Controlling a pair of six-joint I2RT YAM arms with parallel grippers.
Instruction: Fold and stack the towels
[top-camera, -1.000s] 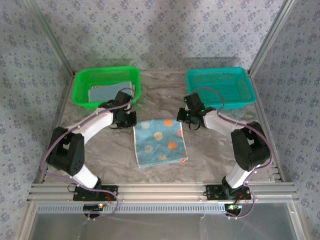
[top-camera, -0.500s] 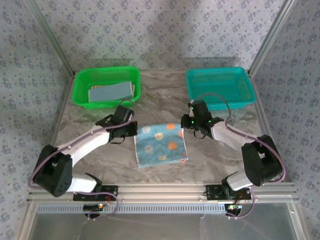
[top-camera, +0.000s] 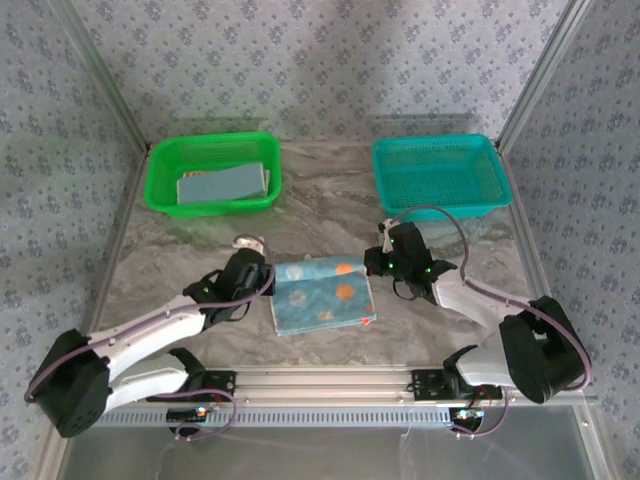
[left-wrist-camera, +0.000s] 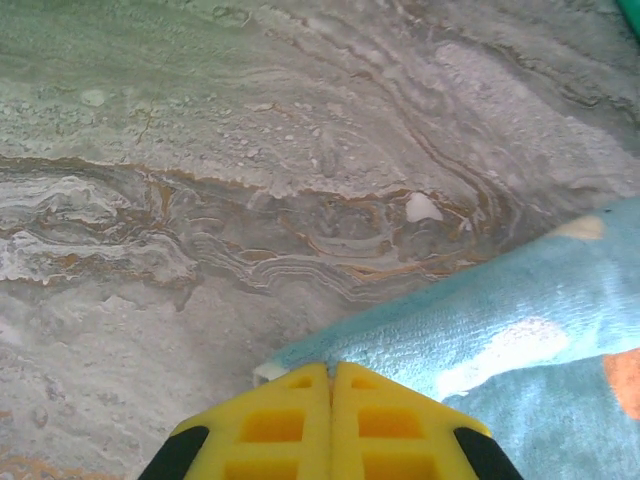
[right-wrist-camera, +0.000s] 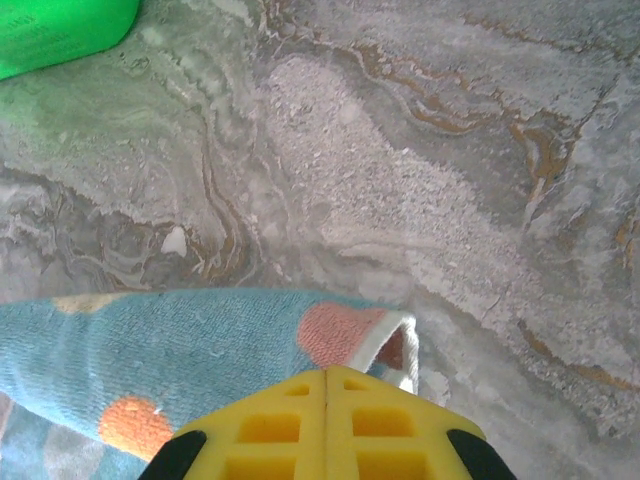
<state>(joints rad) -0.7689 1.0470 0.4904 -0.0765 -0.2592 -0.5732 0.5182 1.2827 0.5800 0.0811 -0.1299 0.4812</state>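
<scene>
The spotted towel is laid mid-table towards the front rail, its far edge raised and doubled over. Its far left corner is pinched in the closed left gripper, its far right corner in the closed right gripper. Bare marble is left between towel, green basket and teal basket.

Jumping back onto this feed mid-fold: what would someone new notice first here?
The light blue spotted towel at the table's centre stands out first, its far edge curled up, with the left gripper and right gripper each shut on a far corner. Next come the bright green basket at far left, holding a folded cloth, and the teal basket at far right.
</scene>
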